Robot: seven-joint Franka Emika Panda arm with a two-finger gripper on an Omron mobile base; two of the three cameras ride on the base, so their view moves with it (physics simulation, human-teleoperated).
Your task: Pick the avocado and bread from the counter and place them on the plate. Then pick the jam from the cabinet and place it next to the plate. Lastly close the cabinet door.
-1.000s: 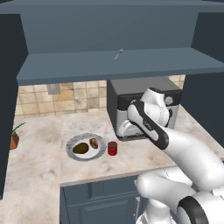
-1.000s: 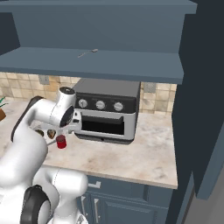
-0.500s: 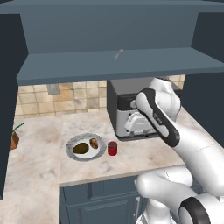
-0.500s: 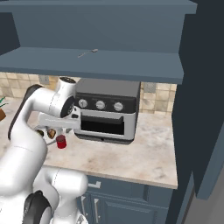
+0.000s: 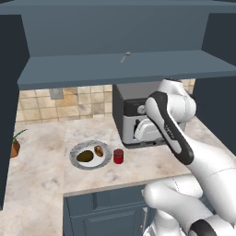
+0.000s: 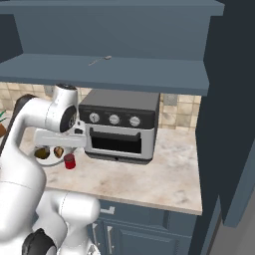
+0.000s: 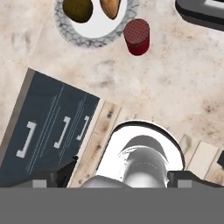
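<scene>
Jam (image 5: 118, 156): red-lidded jar standing on the counter (image 5: 46, 156) just beside the plate (image 5: 79, 163), which carries avocado (image 5: 85, 156) and bread (image 5: 98, 150), so only the door-closing step seems left. Gripper (image 6: 79, 140): raised in front of the toaster oven (image 6: 121, 125), carrying nothing; whether its fingers are spread or together cannot be made out. Cabinet door (image 5: 9, 106): dark panel at far left, apparently open.

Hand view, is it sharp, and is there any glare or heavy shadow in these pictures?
Hand view: fairly sharp, the jam jar and plate rim crisp, glare on the robot's white base. Left base view: even flat light, faint shadow beside the plate. Right base view: soft, the cabinet underside dark, no bright reflections on the oven.
</scene>
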